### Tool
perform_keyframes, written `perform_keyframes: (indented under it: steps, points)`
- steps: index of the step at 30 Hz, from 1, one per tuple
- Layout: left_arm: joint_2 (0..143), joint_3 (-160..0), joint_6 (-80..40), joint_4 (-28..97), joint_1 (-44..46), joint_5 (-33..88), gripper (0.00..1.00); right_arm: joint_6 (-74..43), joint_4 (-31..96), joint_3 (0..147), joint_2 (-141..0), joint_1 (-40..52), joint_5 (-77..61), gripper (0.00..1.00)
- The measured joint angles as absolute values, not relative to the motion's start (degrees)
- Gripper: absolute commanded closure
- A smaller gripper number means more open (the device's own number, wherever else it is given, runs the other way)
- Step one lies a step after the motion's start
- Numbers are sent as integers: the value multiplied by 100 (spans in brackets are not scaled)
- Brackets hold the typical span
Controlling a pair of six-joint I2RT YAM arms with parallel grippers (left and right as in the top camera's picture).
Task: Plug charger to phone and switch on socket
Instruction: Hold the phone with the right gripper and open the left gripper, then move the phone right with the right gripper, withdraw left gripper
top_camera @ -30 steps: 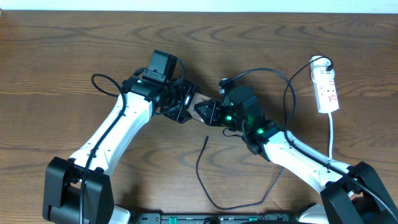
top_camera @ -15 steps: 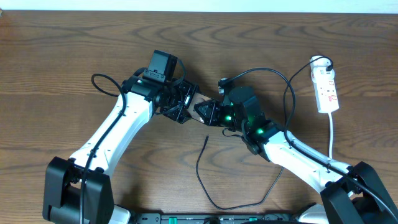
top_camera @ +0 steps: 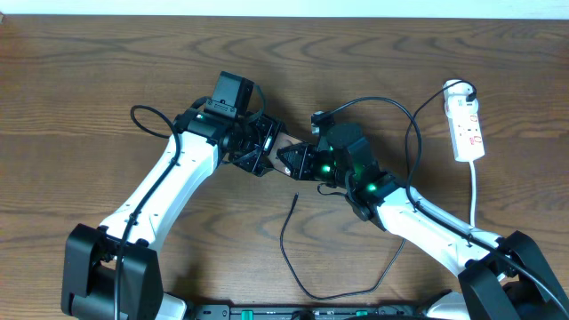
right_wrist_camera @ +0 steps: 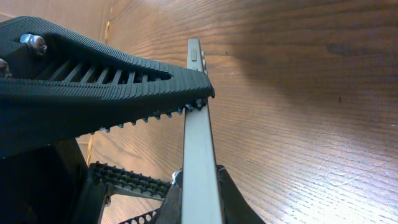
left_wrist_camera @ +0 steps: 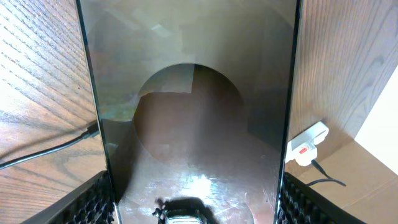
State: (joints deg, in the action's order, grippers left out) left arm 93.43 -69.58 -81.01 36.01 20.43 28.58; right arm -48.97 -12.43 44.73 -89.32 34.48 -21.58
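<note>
The two arms meet near the middle of the overhead view, both on the phone [top_camera: 286,140], which is lifted off the table [top_camera: 89,89] between them. The left pincer [top_camera: 267,149] grasps the phone across its width: in the left wrist view the glossy brown face [left_wrist_camera: 193,124] fills the frame, with a ribbed black finger [left_wrist_camera: 93,199] touching each long edge at the bottom corners. The right pincer [top_camera: 289,158] comes in from the right and is clenched on the phone's thin body; in the right wrist view the phone [right_wrist_camera: 198,143] shows edge-on, the upper ribbed finger [right_wrist_camera: 112,81] touching one face and the lower finger on the other side. The charger [top_camera: 284,240] lies loose on the table below the pincers, its plug tip just under them and touching neither phone nor pincer, and its cable loops down, then right and up toward the socket [top_camera: 468,129]. The socket lies at the upper right of the frame, well apart from the phone.
</note>
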Motion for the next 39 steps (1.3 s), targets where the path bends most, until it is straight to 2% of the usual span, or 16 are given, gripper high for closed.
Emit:
perform_keyframes:
  steps: [2, 3, 5, 14, 19, 23, 27, 32, 39]
  points:
    - [9343, -6958, -8101, 3601, 2043, 2858, 27, -4897, -1243, 4473, -8932, 3448, -2158, 99]
    - [9343, -6958, -8101, 3601, 2043, 2858, 18, -4897, -1243, 4473, -8932, 3448, -2158, 99]
    - [9343, -6958, -8106, 3594, 2045, 2860, 11, -4908, -1216, 4475, -8932, 3448, -2163, 99]
    - [9288, -6958, -7979, 3642, 2058, 2974, 10, -4915, -1120, 4469, -8962, 3511, -1990, 99]
    - [9279, -6958, -7690, 3708, 1710, 3361, 10, -4895, -1074, 4466, -8962, 3454, -1855, 99]
    - [9277, -6958, -7083, 3708, 1177, 3953, 10, -4790, -961, 4466, -8965, 3271, -1787, 99]
    - [9277, -6958, -5916, 3708, 613, 4528, 10, -4825, -862, 4460, -8962, 3028, -1708, 99]
    - [9277, -6958, -4740, 3634, 45, 5122, 10, -5697, -1079, 4456, -8962, 2569, -1806, 99]
    - [9277, -6960, -4508, 2488, -499, 5830, 10, -7843, -2399, 4434, -8969, 2272, -2021, 99]
